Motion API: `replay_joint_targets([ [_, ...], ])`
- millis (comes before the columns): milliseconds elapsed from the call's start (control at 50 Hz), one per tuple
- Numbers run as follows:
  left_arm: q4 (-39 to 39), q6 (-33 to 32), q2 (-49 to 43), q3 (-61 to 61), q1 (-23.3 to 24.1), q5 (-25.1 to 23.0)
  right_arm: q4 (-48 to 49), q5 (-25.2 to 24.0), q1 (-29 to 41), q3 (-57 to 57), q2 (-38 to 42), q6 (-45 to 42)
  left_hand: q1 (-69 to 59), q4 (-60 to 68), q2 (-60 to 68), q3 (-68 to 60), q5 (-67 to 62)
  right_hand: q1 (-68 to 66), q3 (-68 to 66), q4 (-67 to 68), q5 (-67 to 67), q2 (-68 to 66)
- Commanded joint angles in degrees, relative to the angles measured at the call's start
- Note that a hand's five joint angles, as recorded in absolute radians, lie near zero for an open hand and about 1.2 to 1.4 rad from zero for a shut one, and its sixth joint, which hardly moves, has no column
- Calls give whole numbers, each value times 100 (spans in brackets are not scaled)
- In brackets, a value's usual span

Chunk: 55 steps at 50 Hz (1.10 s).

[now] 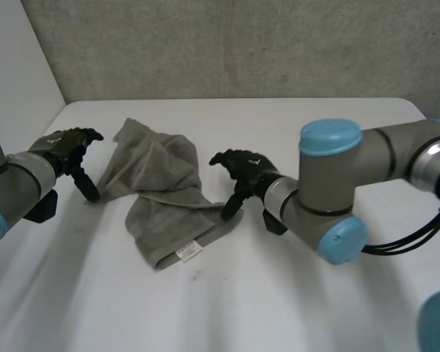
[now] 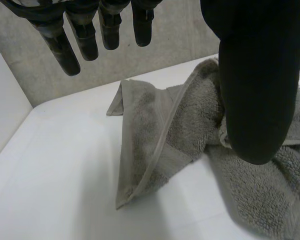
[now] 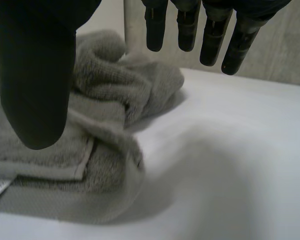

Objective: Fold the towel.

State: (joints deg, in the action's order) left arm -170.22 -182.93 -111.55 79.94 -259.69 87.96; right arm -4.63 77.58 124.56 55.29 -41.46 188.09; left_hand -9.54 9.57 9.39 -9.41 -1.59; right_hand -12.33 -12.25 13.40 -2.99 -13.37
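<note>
You're looking at a robotics lab bench, judging by the setup: a plain white table [image 1: 264, 308] backed by a bare grey wall [image 1: 242, 44] with a rough, concrete-like face and a white side panel [image 1: 15, 66] at its left. A grey left arm [image 1: 18, 183] and right arm [image 1: 352, 176] with light-blue caps reach over the tabletop, where a crumpled grey towel [image 1: 161, 191] lies.

The left hand [image 2: 250, 75] is held over a white table [image 2: 55, 175], fingers [image 2: 65, 52] straight and apart from the thumb; a crumpled grey towel [image 2: 155, 125] is spread beneath the thumb.
</note>
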Motion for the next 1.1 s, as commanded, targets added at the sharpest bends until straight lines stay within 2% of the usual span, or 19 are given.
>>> replay_joint_targets([
  [20, -170, 3, 98, 259, -12, 11, -2, 293, 191, -739, 903, -70, -51, 48, 65, -63, 154, -1340, -1348, 1232, -1273, -1236],
  [60, -196, 3, 150, 303, -12, 11, -2, 415, 209, -905, 1026, -79, -51, 48, 65, -63, 154, -3265, -3273, 3157, -3198, -3161],
  [80, -196, 3, 151, 303, -12, 11, -2, 416, 209, -906, 1026, -79, -51, 48, 65, -63, 154, -3274, -3283, 3167, -3208, -3170],
  [100, -205, 3, 168, 329, -12, 11, -2, 468, 209, -949, 1035, -114, -51, 48, 65, -63, 154, -4557, -4565, 4449, -4490, -4453],
  [120, -205, 3, 177, 338, -3, 11, 6, 486, 209, -950, 965, -106, -51, 48, 65, -63, 154, -6745, -6753, 6638, -6679, -6641],
  [180, -214, 3, 186, 338, -3, 11, 50, 513, 209, -932, 841, -105, -51, 48, 65, -63, 154, -6767, -6775, 6660, -6701, -6663],
  [220, -222, 3, 195, 356, 23, 2, 234, 522, 209, -880, 335, -149, -51, 48, 65, -63, 154, -6767, -6775, 6660, -6701, -6663],
  [240, -222, 3, 195, 356, 23, 2, 235, 522, 209, -879, 332, -149, -51, 48, 65, -63, 154, -6767, -6775, 6660, -6701, -6663],
  [280, -231, 3, 186, 356, 50, 2, 454, 469, 174, -748, -342, -298, -51, 48, 65, -63, 154, -6767, -6775, 6660, -6701, -6663],
  [300, -266, 3, 177, 365, 67, 2, 455, 469, 174, -747, -345, -299, -68, 65, 82, -80, 138, -6767, -6775, 6660, -6701, -6663],
  [340, -328, 3, 142, 400, 76, 2, 411, 425, 147, -616, -1010, -674, -68, 65, 82, -80, 137, -6767, -6775, 6660, -6701, -6663],
  [400, -486, 3, 116, 417, 102, -33, 358, 390, 139, -501, -1329, -976, -102, 98, 116, -114, 104, -6767, -6775, 6660, -6701, -6663],
  [440, -722, 3, 72, 417, 146, -242, 218, 328, 139, -265, -1898, -1588, -118, 115, 133, -131, 87, -6767, -6775, 6660, -6701, -6663],
  [500, -864, 3, 1, 409, 155, -411, 77, 337, 139, -72, -2382, -2037, -135, 132, 149, -148, 70, -6767, -6775, 6660, -6701, -6663],
  [540, -1144, 38, -165, 347, 173, -726, 16, 346, 139, 8, -2576, -2196, -152, 149, 166, -164, 53, -6767, -6775, 6660, -6701, -6663],
  [600, -1338, 117, -306, 295, 277, -920, -63, 363, 139, 174, -2892, -2329, -169, 166, 183, -181, 36, -6767, -6775, 6660, -6701, -6663],
  [820, -1830, 372, -982, 5, 735, -921, -266, 284, 139, 720, -3939, -2399, -186, 182, 200, -198, 20, -6767, -6775, 6660, -6701, -6663],
  [960, -1962, 381, -1378, -294, 893, -868, -301, 275, 60, 1044, -4299, -2487, -236, 233, 250, -248, -31, -6767, -6775, 6660, -6701, -6663],
  [1100, -2200, 337, -1730, -541, 946, -648, -424, 275, -37, 1423, -4731, -2672, -943, 939, 957, -955, -737, -6767, -6775, 6660, -6701, -6663],
])
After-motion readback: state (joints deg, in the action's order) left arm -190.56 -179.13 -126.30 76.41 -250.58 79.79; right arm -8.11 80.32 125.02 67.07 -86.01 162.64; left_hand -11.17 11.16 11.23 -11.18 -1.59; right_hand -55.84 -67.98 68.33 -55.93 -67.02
